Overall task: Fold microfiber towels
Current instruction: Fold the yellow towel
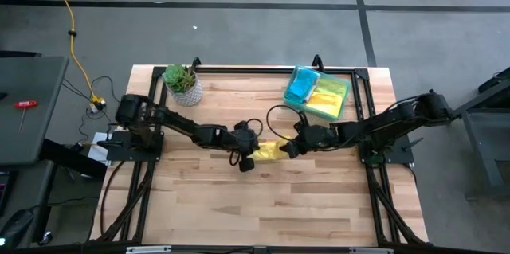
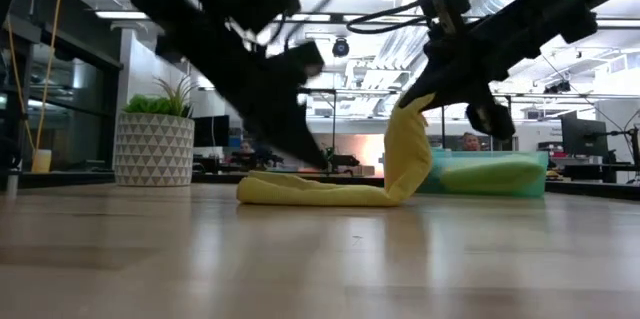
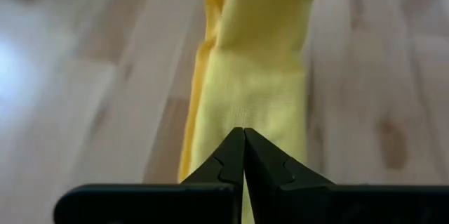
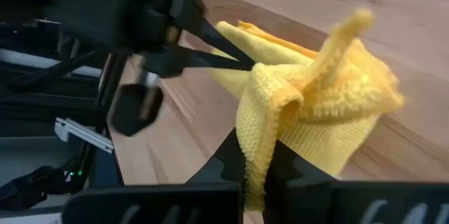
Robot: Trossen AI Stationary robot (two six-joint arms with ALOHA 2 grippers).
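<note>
Two arms meet at the middle of the desk (image 1: 239, 198) in the high view, the left gripper (image 1: 249, 157) and the right gripper (image 1: 288, 149) at opposite ends of a yellow towel (image 1: 269, 151); toward the far right corner a translucent green tray (image 1: 344, 101) holds blue and yellow cloths, seemingly finished, and a potted plant (image 1: 182, 84) stands at the far left. At desk height, the low view shows the towel's near part lying flat as a long roll on the wood while its other end is lifted upright by the right arm. From the left wrist, the jaws are closed to a point, hovering above the yellow cloth. From the right wrist, the jaws are clamped on a bunched corner of the towel, raised clear of the surface, with the left arm's tips above the flat part. My reading is that this towel is partway through a fold: one end lying loose, the other to be carried over and laid down. How many cloths remain afterwards cannot be told.
</note>
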